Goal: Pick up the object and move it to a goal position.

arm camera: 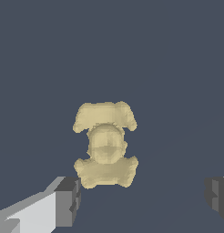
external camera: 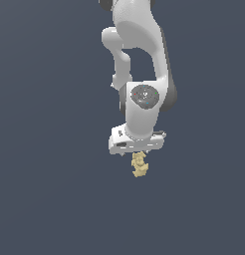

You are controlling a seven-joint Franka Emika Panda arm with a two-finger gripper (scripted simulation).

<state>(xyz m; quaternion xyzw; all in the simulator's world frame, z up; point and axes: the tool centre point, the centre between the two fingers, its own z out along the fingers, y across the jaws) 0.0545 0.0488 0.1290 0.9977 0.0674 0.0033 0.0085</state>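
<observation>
Approach is the step in hand, judging by how things lie: the gripper (external camera: 138, 155) hangs over the object (external camera: 140, 165), which in the exterior view shows as a small pale yellow-tan lump just off the hand at about 6 o'clock from it, on the plain dark slate ground that serves as the desk (external camera: 50, 199). Whether the lump rests on that surface or is already clear of it cannot be told, as there is no shadow or edge to judge height by.

From the wrist view the object (arm camera: 105, 144) reads as a lumpy little figurine, a rounded middle with a broader lobe on either end, lying between the lines of the two fingers but ahead of them. The grey fingertips (arm camera: 68, 201) stand wide apart, one at each lower corner of that picture, and neither pad touches the figurine; the nearer one sits just beside its lower lobe, with a sliver of dark ground between. So the gripper is spread broadly and has hold of nothing.

What the next move calls for, as I judge it, is a descent with a shift forward and sideways until the pads flank the rounded middle, then a close across that narrow waist, not the wider lobes. The irregular outline could let it twist or slip as the pads meet it. No goal marker shows in either picture, so the place to carry it to cannot be named from here
</observation>
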